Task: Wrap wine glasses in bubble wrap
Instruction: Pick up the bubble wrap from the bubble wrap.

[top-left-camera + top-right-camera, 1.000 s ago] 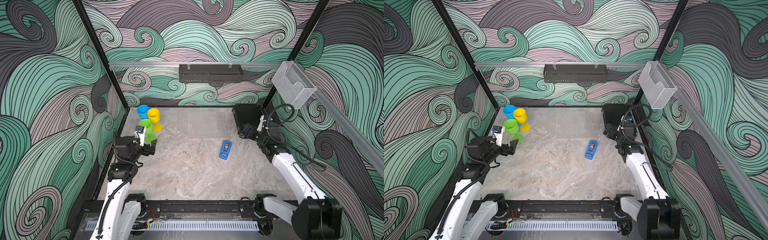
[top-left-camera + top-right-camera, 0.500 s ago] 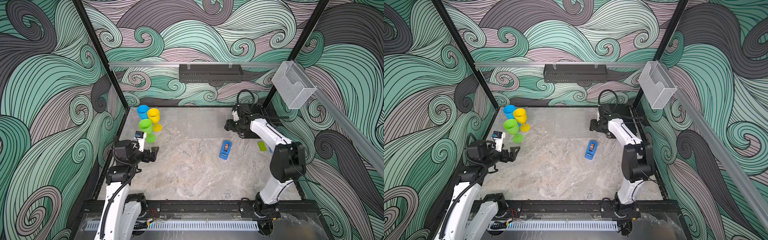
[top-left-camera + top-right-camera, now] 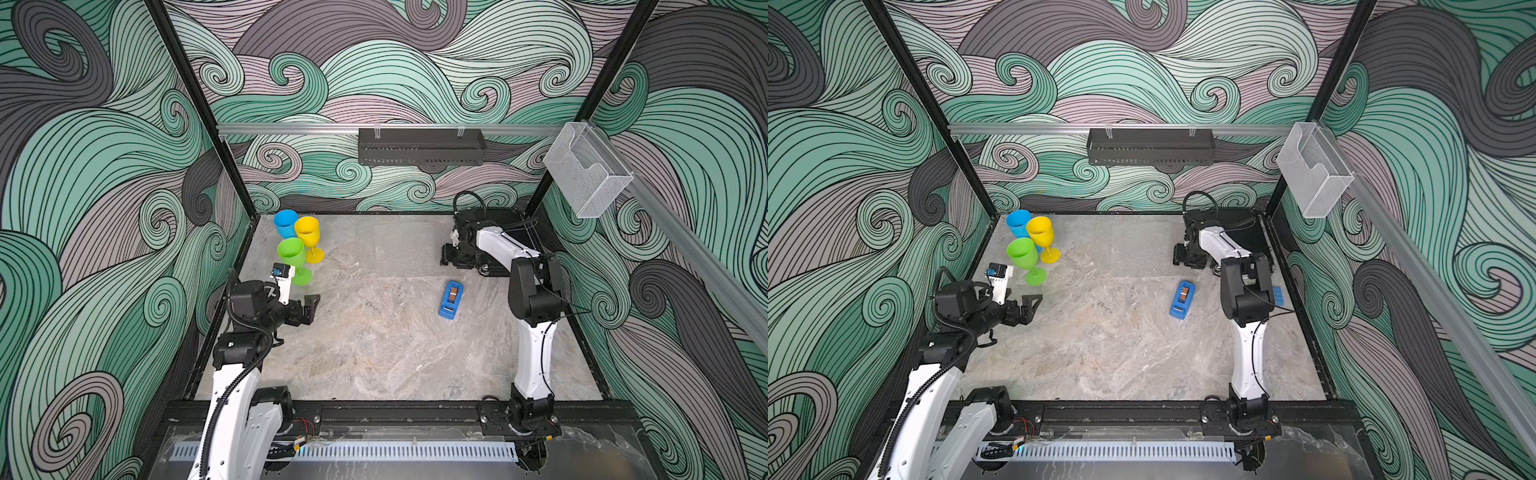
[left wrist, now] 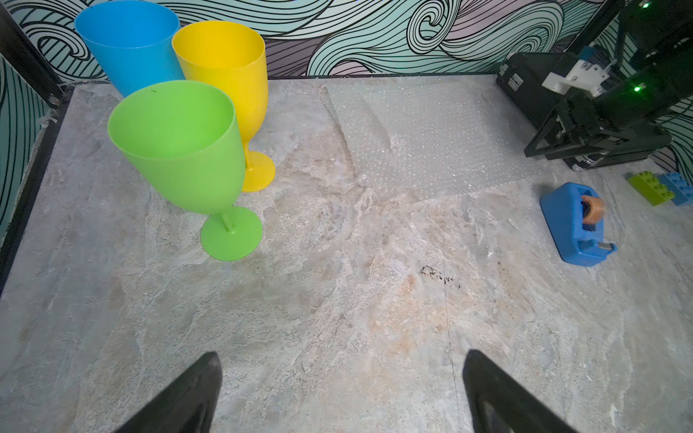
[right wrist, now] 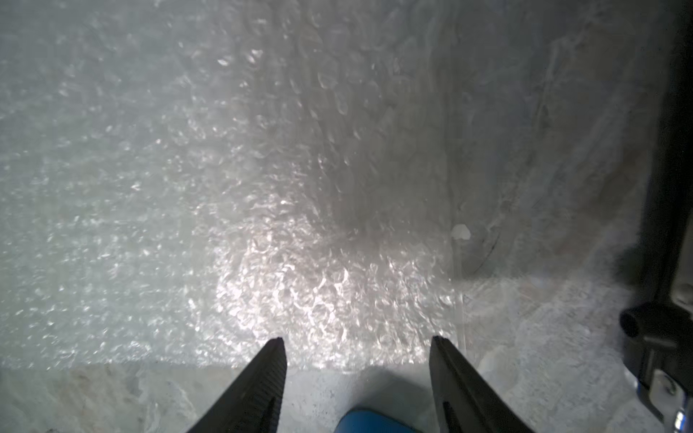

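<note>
right hand [image 5: 356, 339] part-open, empty, over the bubble wrap [image 5: 225, 168] at the tabletop's [image 3: 374, 357] far edge so i can pinch it; left hand [image 4: 341, 360] wide open, empty.

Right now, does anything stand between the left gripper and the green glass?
Nothing visible does. Only bare table lies between the open left gripper and the green glass; the yellow glass and blue glass stand behind it.

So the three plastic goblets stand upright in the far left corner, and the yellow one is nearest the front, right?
No: the green plastic stemmed goblet is nearest the front, not the yellow plastic goblet, as both top views show. All three do stand upright in the far left corner.
</note>
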You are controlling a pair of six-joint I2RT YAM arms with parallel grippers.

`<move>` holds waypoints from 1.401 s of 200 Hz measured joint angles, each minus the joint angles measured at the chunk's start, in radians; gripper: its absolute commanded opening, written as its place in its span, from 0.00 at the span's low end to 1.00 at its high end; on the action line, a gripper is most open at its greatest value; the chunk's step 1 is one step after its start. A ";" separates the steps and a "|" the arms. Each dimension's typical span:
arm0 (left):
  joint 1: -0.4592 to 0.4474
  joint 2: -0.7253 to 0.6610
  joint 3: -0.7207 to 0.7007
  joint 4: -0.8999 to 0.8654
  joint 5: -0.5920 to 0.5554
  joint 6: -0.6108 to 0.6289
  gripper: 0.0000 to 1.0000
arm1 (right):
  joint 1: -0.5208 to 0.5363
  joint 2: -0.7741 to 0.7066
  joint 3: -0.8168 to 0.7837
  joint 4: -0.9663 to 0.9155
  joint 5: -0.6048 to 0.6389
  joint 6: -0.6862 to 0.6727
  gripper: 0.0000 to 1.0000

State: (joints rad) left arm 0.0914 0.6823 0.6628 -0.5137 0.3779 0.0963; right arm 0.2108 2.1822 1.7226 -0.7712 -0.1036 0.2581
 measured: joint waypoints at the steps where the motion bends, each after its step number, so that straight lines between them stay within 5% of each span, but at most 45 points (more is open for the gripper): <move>1: 0.000 0.000 0.000 0.000 0.000 0.000 0.99 | 0.000 0.002 0.001 0.000 0.002 0.000 0.65; 130: -0.003 0.001 0.000 0.006 0.010 0.001 0.99 | 0.034 0.027 0.005 -0.040 0.075 -0.043 0.00; 280: -0.010 0.000 0.000 0.012 0.010 0.008 0.99 | 0.092 -0.196 -0.027 -0.140 -0.071 0.008 0.00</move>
State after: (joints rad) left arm 0.0814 0.6827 0.6624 -0.5018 0.3882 0.1043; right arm 0.3023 1.9858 1.6955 -0.9108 -0.1749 0.2665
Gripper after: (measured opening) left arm 0.986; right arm 0.048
